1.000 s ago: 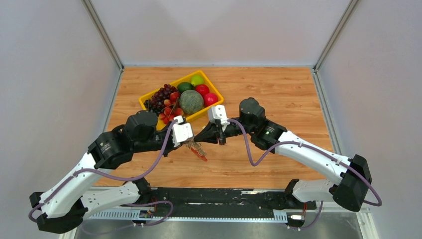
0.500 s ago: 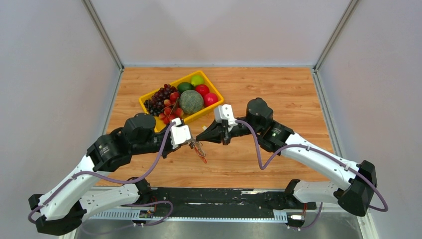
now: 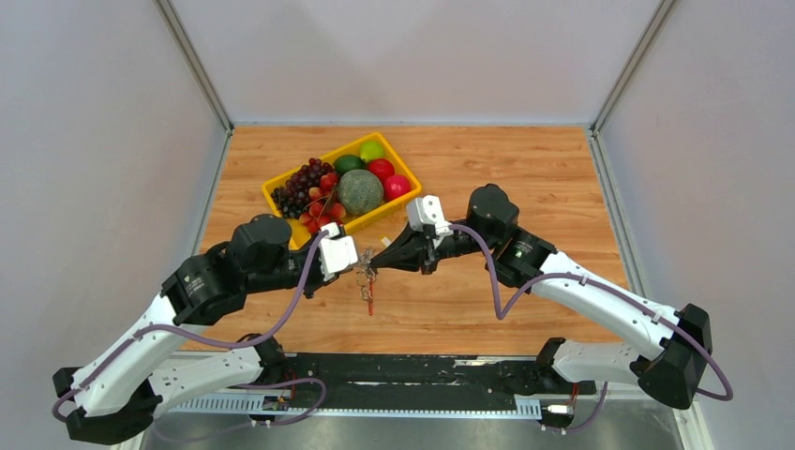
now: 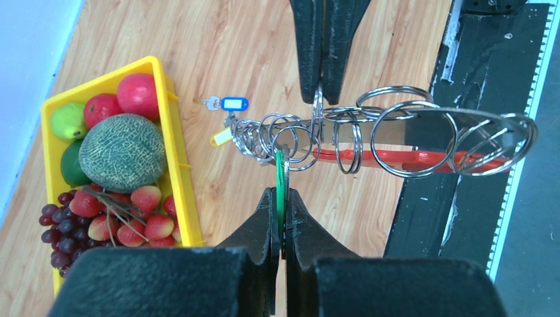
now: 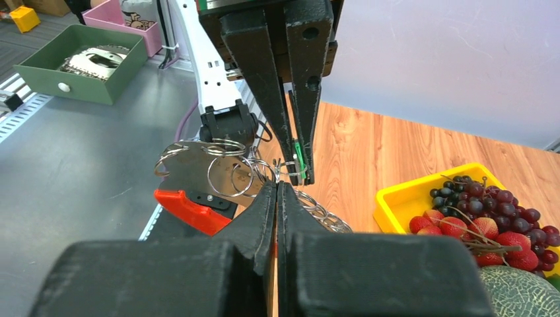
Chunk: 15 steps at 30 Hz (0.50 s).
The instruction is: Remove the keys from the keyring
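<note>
The two arms meet tip to tip over the wooden desk [image 3: 525,169], a little left of the middle and nearer its near edge than its far one. The keys [image 3: 366,273], a tangle of silver split rings, are strung between them. The left gripper [image 3: 353,270] is clenched on a thin green tag [image 4: 280,178] that belongs to the bunch, its jaws pressed flat against either face of it. The right gripper [image 3: 381,262] faces it from the opposite side and is clamped tight on one of the silver rings, seen edge-on in the left wrist view. The keyring [image 3: 369,299], a red elongated clip, hangs from the rings just below the two sets of fingertips, towards the near edge. I cannot tell whether its lower end touches the wood. In the left wrist view the red clip runs lengthwise through several larger rings, with a flat silver plate lying along it. A blue tag [image 4: 234,104] and a yellow tag [image 4: 222,137] lie on the desk beyond the far end of the ring chain. Near the far left corner sits a yellow tray [image 3: 386,213], just beyond the grippers, holding a netted melon [image 3: 360,190], dark grapes [image 3: 302,182], strawberries and round red and green fruit.
</note>
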Available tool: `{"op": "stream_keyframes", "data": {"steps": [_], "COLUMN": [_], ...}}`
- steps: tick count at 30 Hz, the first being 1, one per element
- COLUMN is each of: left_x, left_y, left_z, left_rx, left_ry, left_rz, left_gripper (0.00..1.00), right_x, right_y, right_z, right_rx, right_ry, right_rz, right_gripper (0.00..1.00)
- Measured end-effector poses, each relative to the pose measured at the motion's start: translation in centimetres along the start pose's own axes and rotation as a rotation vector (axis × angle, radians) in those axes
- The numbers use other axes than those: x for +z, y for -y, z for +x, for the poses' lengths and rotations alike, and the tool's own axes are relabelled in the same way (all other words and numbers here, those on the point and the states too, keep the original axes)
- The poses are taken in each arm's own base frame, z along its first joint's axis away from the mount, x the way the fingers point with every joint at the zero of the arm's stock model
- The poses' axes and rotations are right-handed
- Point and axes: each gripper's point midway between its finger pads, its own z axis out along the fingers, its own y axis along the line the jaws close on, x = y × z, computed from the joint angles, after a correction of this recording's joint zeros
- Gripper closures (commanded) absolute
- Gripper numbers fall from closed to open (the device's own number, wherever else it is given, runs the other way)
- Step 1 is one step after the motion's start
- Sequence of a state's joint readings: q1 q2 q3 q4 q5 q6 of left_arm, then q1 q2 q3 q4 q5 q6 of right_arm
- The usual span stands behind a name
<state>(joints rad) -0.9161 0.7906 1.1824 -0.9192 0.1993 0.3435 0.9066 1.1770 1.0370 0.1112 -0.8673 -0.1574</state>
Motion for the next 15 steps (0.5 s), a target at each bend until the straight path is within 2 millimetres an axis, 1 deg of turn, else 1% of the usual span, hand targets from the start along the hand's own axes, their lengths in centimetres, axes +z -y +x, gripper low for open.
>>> {"op": "stream_keyframes", "data": {"steps": [4,7,15], "left_x": [-0.2,-0.3,-0.2], "left_y": [-0.4,-0.7,-0.5], "left_z": [-0.3,-0.5,-0.6], "left_rx": [0.005,0.009,0.010], "left_ry": [0.015,0.025,0.026], "left_rz": [-0.025,-0.039,-0.027], "left_gripper": [1.00,1.00,1.00], "right_x": [0.0,0.1,1.1], "right_y": [-0.4,-0.5,0.1], "right_z": [0.0,0.3,2.6], "right_rx": [0.005,0.015,0.080], "right_ry": [0.005,0.003,-0.034], "right_rz": [-0.022,-0.033,-0.047], "right_gripper": [1.00,1.00,1.00]}}
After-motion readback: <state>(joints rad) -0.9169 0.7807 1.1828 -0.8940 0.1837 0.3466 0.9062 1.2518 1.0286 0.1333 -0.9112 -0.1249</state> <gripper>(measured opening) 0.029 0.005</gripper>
